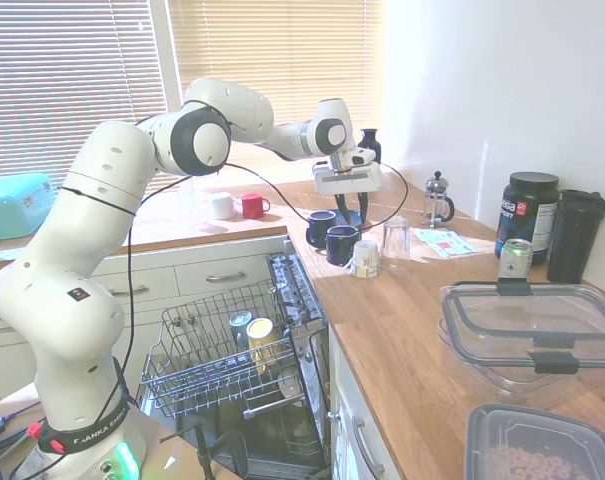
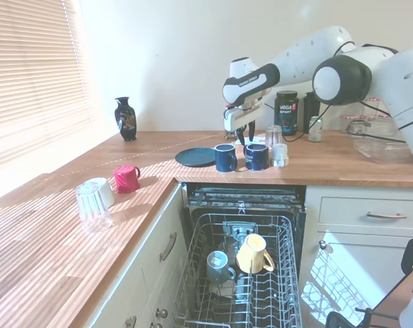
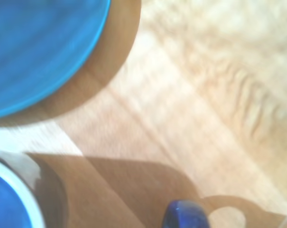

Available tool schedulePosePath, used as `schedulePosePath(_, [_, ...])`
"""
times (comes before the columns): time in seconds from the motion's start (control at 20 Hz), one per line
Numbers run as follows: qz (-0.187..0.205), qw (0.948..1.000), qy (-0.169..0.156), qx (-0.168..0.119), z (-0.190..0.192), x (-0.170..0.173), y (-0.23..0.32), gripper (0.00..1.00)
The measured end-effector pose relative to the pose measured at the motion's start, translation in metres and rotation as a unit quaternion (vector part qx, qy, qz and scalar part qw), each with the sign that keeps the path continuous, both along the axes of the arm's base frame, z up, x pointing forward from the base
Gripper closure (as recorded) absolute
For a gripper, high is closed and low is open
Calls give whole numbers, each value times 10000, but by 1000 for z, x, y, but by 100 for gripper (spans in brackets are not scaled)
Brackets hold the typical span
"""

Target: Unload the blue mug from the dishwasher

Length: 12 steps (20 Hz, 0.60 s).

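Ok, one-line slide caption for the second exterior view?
Gripper above two blue mugs on the counter; dishwasher open below.

2 mugs [image 2: 226, 157] [image 2: 257, 156] stand side by side on the counter [image 2: 343, 167] near its front edge, above the open dishwasher [image 2: 244, 205]. A plate [image 2: 196, 156] lies just beside them toward the inner corner. In the dishwasher's rack [image 2: 192, 287], 2 cups [image 2: 254, 253] [image 2: 217, 265] sit side by side.
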State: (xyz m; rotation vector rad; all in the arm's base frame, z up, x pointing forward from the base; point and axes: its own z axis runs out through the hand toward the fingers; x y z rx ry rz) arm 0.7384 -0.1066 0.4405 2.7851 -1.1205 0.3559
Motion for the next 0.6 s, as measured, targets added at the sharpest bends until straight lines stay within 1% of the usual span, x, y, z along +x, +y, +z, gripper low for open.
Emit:
schedulePosePath(0.15, [24,9996,-268,114,42,-14,10,0])
schedulePosePath(0.35, [-35,9980,-469,421,81,-48,39,0])
schedulePosePath(0.5, [-133,9963,-477,706,95,-78,53,0])
schedulePosePath(0.6, [-193,9953,-492,809,94,-97,55,0])
